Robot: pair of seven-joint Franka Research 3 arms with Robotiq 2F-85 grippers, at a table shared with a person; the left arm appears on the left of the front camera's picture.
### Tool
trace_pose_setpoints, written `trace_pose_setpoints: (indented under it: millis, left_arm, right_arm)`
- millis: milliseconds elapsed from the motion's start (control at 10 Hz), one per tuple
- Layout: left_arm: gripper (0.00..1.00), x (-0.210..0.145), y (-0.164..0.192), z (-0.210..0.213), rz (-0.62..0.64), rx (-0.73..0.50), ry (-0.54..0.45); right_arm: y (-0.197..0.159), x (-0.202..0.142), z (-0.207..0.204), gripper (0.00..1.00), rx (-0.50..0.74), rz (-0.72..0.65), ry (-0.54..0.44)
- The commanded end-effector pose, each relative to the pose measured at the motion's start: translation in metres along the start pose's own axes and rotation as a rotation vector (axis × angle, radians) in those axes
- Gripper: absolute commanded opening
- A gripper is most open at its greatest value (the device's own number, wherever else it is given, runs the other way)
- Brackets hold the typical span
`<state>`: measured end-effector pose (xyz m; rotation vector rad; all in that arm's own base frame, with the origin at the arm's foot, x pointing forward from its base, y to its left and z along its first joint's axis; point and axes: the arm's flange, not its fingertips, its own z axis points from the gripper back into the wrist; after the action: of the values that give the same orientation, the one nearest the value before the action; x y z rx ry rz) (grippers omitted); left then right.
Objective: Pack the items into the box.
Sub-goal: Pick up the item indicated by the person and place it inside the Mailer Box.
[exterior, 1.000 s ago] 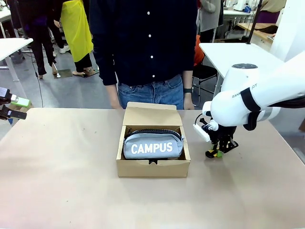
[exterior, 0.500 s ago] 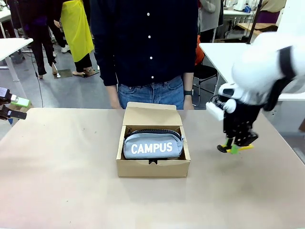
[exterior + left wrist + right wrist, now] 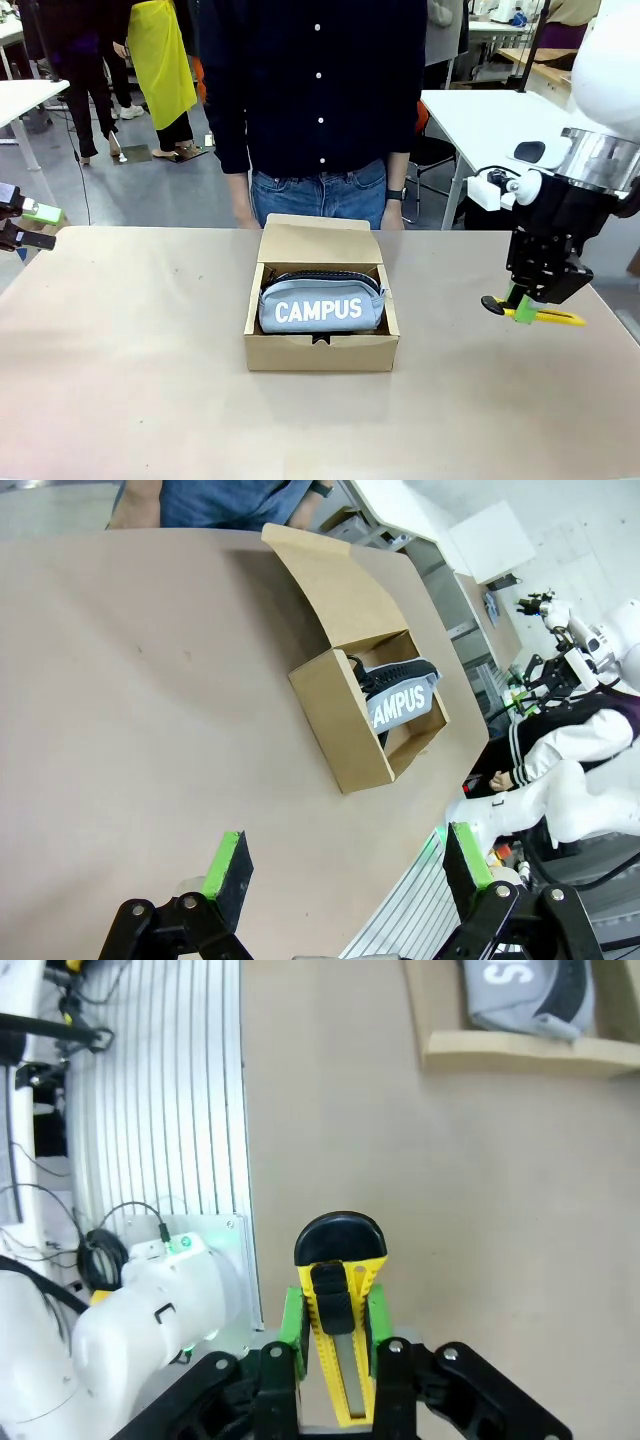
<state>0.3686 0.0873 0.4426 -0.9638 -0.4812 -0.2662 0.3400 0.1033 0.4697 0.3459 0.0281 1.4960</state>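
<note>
A: At table (image 3: 130, 380) centre, nearest: cardboard box (image 3: 320, 355) contents?
B: The CAMPUS pouch (image 3: 320, 305); lid flap (image 3: 320, 243) open.
A: Right gripper (image 3: 528, 308)?
B: Farther right, clamped on the yellow-and-black utility knife (image 3: 335, 1290), off the tabletop; wrist view shows both flanks gripped.
A: Left gripper (image 3: 345, 865)?
B: Far left edge, fingers spread, empty.

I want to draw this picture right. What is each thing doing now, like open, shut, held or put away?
box: lid open, flap standing up at the back.
pouch: lying inside the box.
utility knife: held above the table, outside the box.
right fingers: shut on the utility knife.
left fingers: open, holding nothing.
</note>
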Motion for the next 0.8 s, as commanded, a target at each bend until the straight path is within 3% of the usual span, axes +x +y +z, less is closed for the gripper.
trace_pose_setpoints:
  millis: [0,100,400,700]
  left_arm:
    - [1.00,-0.002,0.000,0.002,-0.006,-0.002,0.009]
    - [1.00,-0.002,0.000,0.002,-0.006,-0.002,0.009]
    - [1.00,-0.002,0.000,0.002,-0.006,-0.002,0.009]
    - [1.00,-0.002,0.000,0.002,-0.006,-0.002,0.009]
  right_arm:
    - [-0.009,0.005,-0.001,0.00,0.008,0.053,0.019]
    - [0.000,0.000,0.000,0.30,0.000,0.000,0.000]
    - [0.028,0.094,0.040,0.30,-0.074,-0.173,0.192]
    - [0.009,0.210,0.027,0.30,-0.172,-0.098,0.235]
